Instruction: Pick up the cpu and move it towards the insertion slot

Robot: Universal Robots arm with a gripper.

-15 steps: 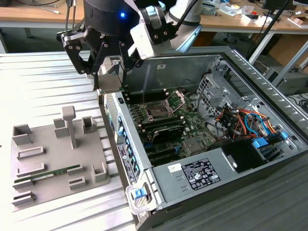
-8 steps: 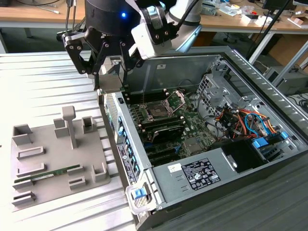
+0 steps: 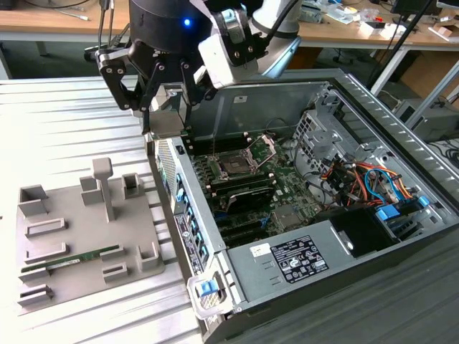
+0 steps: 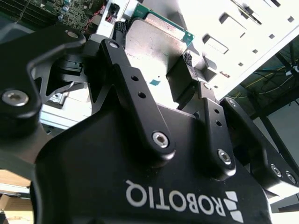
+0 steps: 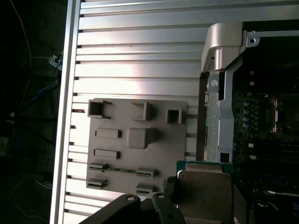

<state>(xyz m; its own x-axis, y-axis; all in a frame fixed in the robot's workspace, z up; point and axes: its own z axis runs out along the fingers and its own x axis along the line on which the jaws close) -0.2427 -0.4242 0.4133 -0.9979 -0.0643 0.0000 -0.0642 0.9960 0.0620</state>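
Note:
My gripper point(image 3: 166, 89) hangs over the far end of the open computer case's left wall, shut on the cpu point(image 3: 166, 116), a flat silvery square chip held between both fingers. The second wrist view shows the cpu point(image 4: 152, 44) with its metal lid and thin green edge clamped between the black fingers point(image 4: 128, 79). In the first wrist view the cpu point(image 5: 203, 191) sits above the case edge. The insertion slot point(image 3: 233, 166), a dark square socket in a silver frame, lies on the motherboard with its metal bracket point(image 3: 264, 147) hinged up, to the exterior view's right of the chip and lower.
A grey fixture plate point(image 3: 86, 236) with a tall post point(image 3: 106, 186) and a green memory stick point(image 3: 68, 259) lies on the ribbed table at the exterior view's left. Inside the case point(image 3: 208, 236) are a power supply point(image 3: 301, 259) and coloured cables point(image 3: 366, 179).

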